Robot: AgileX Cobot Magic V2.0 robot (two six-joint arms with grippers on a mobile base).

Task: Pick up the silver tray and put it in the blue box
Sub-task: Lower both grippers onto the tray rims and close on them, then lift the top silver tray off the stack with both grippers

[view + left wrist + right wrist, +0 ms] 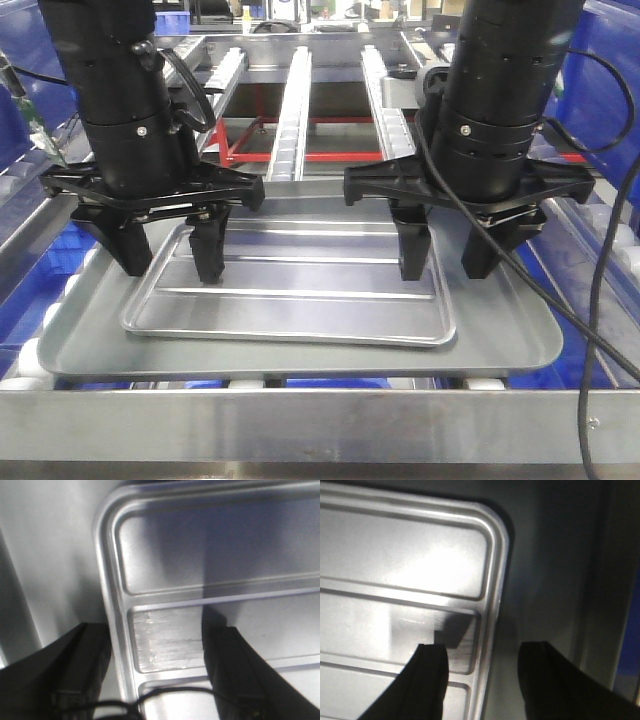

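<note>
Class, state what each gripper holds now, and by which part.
Nothing is held. The left gripper and right gripper stand open, each straddling a side rim of the silver tray.

Pale roller rails run back over a red metal frame, a brushed aluminium beam crosses the front, and the light is bright and even.

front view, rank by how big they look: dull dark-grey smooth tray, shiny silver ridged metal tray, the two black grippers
1. dull dark-grey smooth tray
2. shiny silver ridged metal tray
3. left gripper and right gripper: look alike, tied
</note>
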